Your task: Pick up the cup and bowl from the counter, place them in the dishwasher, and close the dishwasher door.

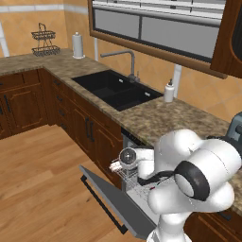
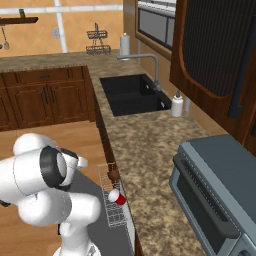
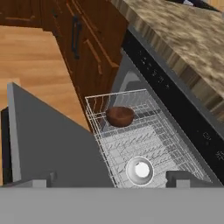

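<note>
In the left base view, the flat grey drop-down dishwasher door (image 1: 116,201) is seen lowered out from under the long speckled brown-grey granite counter (image 1: 156,118), with the white wire rack (image 1: 134,182) of the built-in dishwasher pulled out over it and partly hidden by the arm.

In the right base view, the small red tapered plastic cup (image 2: 118,198) is seen lying on its side in the rack beside the counter's front edge, and the small round dark brown wooden-looking bowl (image 2: 114,174) sits just beyond it, toward the rack's far end.

In the hand view, the bowl is found upright near the rack's far corner and the cup's white mouth (image 3: 140,170) faces the camera near the rack's near edge. The gripper's (image 3: 107,180) jaws are spread to their widest and nothing is held.

Both dishes are judged already loaded, so the door is the thing to be handled next. It is judged stiff, hinged and fairly heavy, with a smooth inner face likely to slip; it is best pushed up from beneath its free outer edge, near the long dark bar handle (image 1: 101,203).
</note>
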You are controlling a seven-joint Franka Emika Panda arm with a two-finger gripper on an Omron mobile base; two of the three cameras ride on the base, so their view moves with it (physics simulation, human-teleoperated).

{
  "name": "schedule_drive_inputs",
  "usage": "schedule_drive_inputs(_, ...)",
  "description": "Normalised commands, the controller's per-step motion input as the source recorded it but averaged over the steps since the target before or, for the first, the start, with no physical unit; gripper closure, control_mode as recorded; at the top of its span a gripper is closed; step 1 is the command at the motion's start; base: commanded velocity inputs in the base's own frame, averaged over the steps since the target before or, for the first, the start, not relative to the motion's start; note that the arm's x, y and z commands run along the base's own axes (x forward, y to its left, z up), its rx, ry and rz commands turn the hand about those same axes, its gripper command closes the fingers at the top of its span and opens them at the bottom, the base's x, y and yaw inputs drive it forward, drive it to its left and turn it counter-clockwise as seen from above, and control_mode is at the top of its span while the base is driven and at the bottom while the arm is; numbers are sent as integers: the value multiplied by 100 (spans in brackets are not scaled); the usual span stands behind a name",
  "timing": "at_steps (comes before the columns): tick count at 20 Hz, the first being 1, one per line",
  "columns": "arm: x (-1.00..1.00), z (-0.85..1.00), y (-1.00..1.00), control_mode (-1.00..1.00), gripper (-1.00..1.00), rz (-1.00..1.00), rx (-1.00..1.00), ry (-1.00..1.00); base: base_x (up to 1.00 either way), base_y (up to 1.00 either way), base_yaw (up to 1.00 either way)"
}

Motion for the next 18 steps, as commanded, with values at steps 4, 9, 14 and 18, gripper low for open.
schedule_drive_inputs(4,-36,95,84,-100,-100,0,-2,15,0,0,0)
schedule_drive_inputs(9,-58,50,87,-100,-100,-2,-11,21,0,0,0)
schedule_drive_inputs(14,-55,13,90,-100,-100,-6,-23,25,0,0,0)
schedule_drive_inputs(18,-45,-9,92,-100,-100,-8,-41,16,0,0,0)
